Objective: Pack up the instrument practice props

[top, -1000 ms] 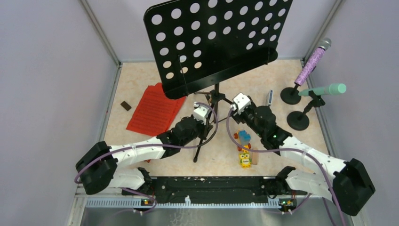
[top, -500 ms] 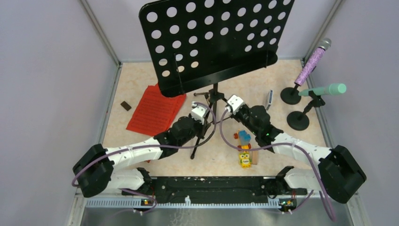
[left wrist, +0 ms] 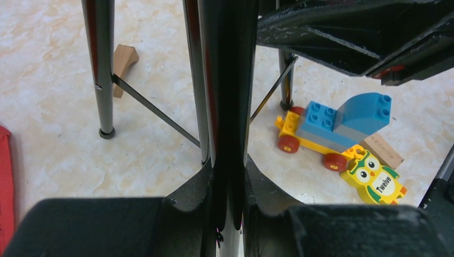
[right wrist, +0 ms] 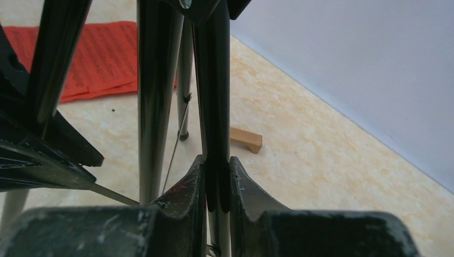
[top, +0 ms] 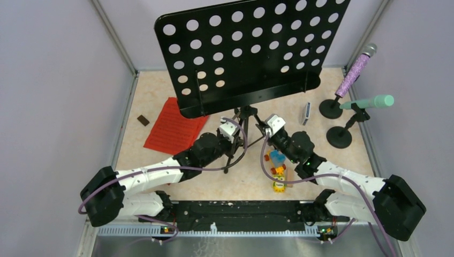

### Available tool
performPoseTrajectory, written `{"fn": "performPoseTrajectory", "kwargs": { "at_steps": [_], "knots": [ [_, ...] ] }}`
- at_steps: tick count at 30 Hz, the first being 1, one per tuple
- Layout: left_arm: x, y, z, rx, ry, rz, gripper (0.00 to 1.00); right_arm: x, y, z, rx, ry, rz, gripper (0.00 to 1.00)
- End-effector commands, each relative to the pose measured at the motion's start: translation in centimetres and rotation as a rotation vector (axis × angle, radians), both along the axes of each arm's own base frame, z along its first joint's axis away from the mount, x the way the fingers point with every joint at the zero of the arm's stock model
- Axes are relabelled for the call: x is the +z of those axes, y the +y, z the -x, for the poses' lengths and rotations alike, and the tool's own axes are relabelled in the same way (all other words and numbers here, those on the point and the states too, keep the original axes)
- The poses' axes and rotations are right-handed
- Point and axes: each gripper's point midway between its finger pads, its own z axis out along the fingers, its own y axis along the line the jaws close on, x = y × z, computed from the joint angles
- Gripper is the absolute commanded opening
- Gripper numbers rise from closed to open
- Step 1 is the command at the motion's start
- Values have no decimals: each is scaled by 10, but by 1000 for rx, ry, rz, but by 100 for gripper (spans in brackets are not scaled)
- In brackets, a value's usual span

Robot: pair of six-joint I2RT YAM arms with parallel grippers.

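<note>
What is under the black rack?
Its tripod legs, with the left claw and right claw shut on them, and the red pages' edge. The rack covers the floor behind.

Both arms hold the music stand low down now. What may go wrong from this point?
1. The left gripper and right gripper are both shut low on the music stand, far below its wide perforated rack. It looks top-heavy and may tip, perhaps toward the purple microphone and green microphone.
2. The blue toy truck and the owl figure lie close beside the tripod legs, so a swinging leg may knock them.
</note>
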Motion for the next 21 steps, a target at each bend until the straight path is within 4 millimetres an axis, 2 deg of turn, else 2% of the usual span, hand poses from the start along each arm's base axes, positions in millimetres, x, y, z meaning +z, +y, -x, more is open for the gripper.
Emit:
{"fn": "performPoseTrajectory", "kwargs": {
  "at_steps": [1, 5, 12, 17, 21],
  "knots": [
    [57, -4, -20, 59, -102, 128, 0, 82, 12, 22, 102, -151, -329, 0],
    [67, -8, -26, 64, -127, 150, 0, 88, 21, 31, 165, -146, -415, 0],
    [71, -22, -30, 36, -132, 166, 0, 84, 40, 37, 222, -124, -431, 0],
    [65, -22, -32, 49, -124, 160, 0, 80, 57, 47, 268, -123, -409, 0],
    [56, -14, -31, 72, -119, 151, 0, 75, 59, 54, 284, -112, -416, 0]
  ]
}}
